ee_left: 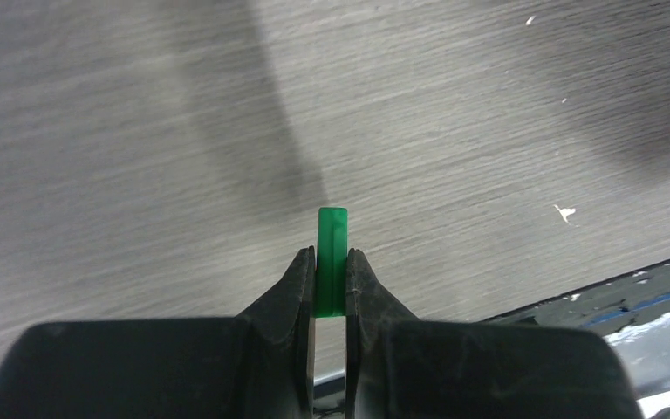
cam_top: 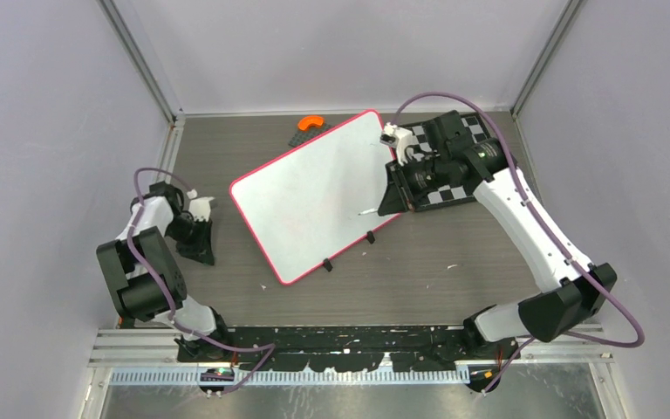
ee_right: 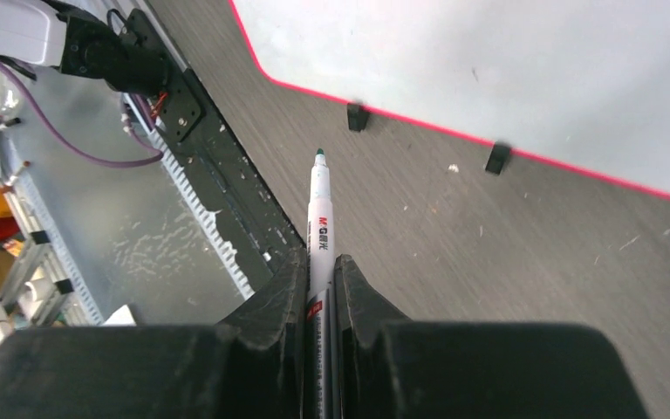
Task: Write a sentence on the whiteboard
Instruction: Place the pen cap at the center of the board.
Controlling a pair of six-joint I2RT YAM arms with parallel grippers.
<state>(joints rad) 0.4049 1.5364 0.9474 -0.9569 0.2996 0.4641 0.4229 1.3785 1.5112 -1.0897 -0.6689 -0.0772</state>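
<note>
The whiteboard (cam_top: 314, 192) lies at an angle mid-table, white with a red-pink rim, and fills the top of the right wrist view (ee_right: 506, 61). Its face shows no lettering, so the sentence is not in view. My right gripper (cam_top: 387, 204) (ee_right: 319, 255) hovers at the board's right edge, shut on a white marker (ee_right: 318, 209) with its green tip bare. The marker's tip (cam_top: 366, 212) points over the board's lower right part. My left gripper (cam_top: 202, 253) (ee_left: 331, 255) sits left of the board, shut on a small green cap (ee_left: 332, 231) above bare table.
A black-and-white chessboard (cam_top: 454, 166) lies under the right arm at back right. An orange piece (cam_top: 312, 122) and a dark grey piece (cam_top: 298, 137) sit behind the whiteboard. Two black clips (cam_top: 327, 264) (cam_top: 371, 237) stand at its near edge. A black rail (cam_top: 349, 336) runs along the table's front.
</note>
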